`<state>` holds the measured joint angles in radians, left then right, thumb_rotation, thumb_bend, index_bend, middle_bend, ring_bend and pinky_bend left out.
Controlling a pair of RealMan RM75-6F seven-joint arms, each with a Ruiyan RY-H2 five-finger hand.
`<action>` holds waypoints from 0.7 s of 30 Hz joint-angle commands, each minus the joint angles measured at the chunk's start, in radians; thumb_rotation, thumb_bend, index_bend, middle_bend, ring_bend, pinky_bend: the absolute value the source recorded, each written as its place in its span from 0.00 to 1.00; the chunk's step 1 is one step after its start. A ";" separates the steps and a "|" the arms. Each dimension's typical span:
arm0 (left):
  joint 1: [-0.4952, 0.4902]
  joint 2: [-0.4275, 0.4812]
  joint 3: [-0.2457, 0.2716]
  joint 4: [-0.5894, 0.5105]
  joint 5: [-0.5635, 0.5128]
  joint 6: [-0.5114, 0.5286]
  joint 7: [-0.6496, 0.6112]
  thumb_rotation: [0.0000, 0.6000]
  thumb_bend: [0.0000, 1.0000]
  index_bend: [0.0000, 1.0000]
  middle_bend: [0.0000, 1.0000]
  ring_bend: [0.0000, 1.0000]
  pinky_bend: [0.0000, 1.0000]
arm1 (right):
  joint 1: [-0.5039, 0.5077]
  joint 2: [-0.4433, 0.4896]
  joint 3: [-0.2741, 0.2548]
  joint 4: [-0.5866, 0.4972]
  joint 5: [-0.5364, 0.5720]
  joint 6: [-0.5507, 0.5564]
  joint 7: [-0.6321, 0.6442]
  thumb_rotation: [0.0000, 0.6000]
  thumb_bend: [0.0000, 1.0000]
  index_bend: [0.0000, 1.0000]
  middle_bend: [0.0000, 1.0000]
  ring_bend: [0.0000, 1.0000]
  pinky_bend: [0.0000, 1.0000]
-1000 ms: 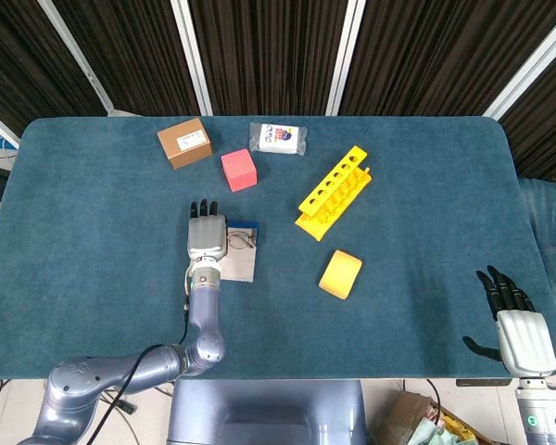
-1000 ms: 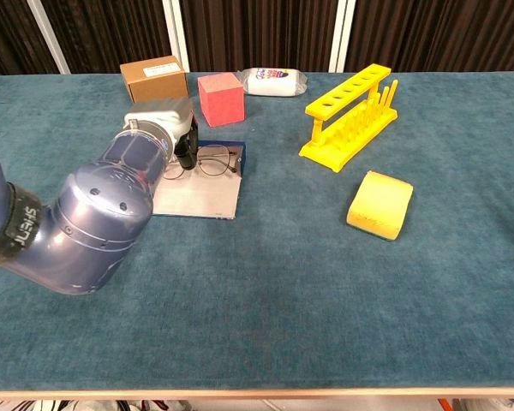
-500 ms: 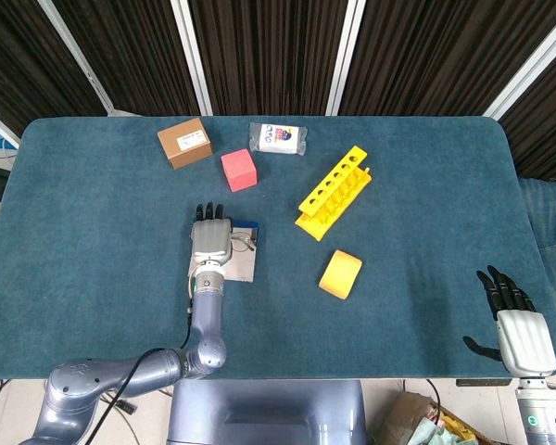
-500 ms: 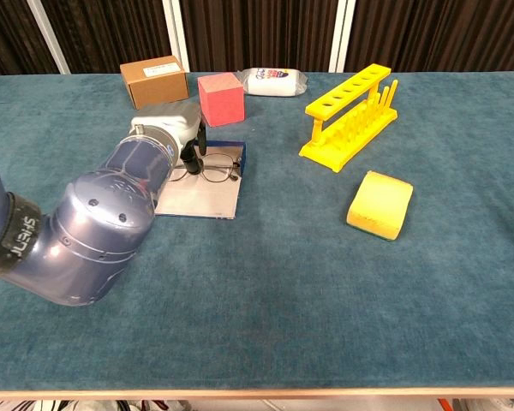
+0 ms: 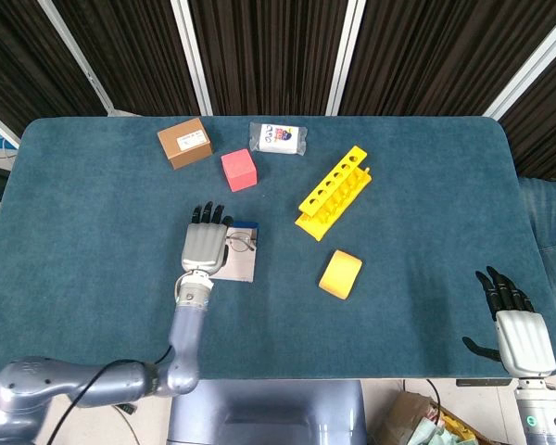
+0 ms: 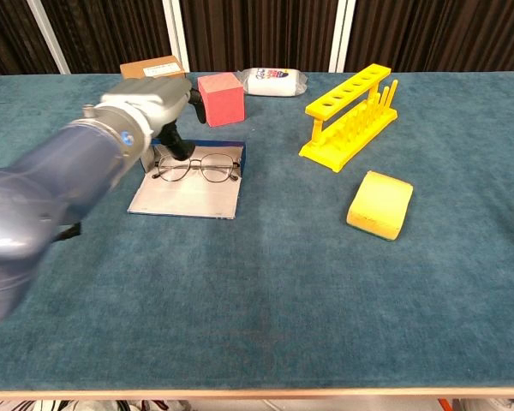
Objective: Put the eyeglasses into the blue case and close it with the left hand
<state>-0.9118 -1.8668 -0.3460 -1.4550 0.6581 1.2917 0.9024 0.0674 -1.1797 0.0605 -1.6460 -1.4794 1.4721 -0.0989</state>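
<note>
Just right of the left hand (image 6: 150,107), the eyeglasses (image 6: 197,168) lie flat in the open blue case (image 6: 188,195), on its pale lining against the far blue wall. Compared with one second ago, the hand has lifted and shifted left off the frames; chest view now shows both lenses and most of the case uncovered. Fingers look extended and apart, holding nothing, fingertips (image 5: 205,211) near the case's far left corner. Judgement: placing is done, lid closing remains. Glasses' long axis runs left-right, parallel to the case's far edge; lenses face up. The right hand (image 5: 514,326) rests well apart at the near table edge, fingers spread, empty.
</note>
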 commanded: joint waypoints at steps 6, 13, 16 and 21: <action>0.090 0.138 0.077 -0.186 0.007 -0.048 -0.062 1.00 0.51 0.07 0.56 0.60 0.70 | 0.000 -0.001 0.000 0.000 0.002 -0.001 0.000 1.00 0.16 0.00 0.00 0.09 0.19; 0.095 0.171 0.077 -0.224 -0.104 -0.111 -0.072 1.00 0.53 0.00 0.74 0.77 0.74 | 0.000 0.000 0.001 -0.004 0.006 -0.004 0.001 1.00 0.16 0.00 0.00 0.09 0.19; 0.086 0.165 0.076 -0.200 -0.131 -0.129 -0.076 1.00 0.53 0.00 0.76 0.78 0.75 | 0.000 0.001 0.002 -0.004 0.008 -0.003 0.002 1.00 0.16 0.00 0.00 0.09 0.19; 0.078 0.149 0.087 -0.167 -0.141 -0.143 -0.086 1.00 0.53 0.00 0.76 0.78 0.75 | 0.001 0.003 0.003 -0.006 0.015 -0.009 0.003 1.00 0.16 0.00 0.00 0.09 0.19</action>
<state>-0.8313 -1.7132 -0.2634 -1.6280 0.5190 1.1519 0.8193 0.0684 -1.1769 0.0637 -1.6521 -1.4647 1.4633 -0.0963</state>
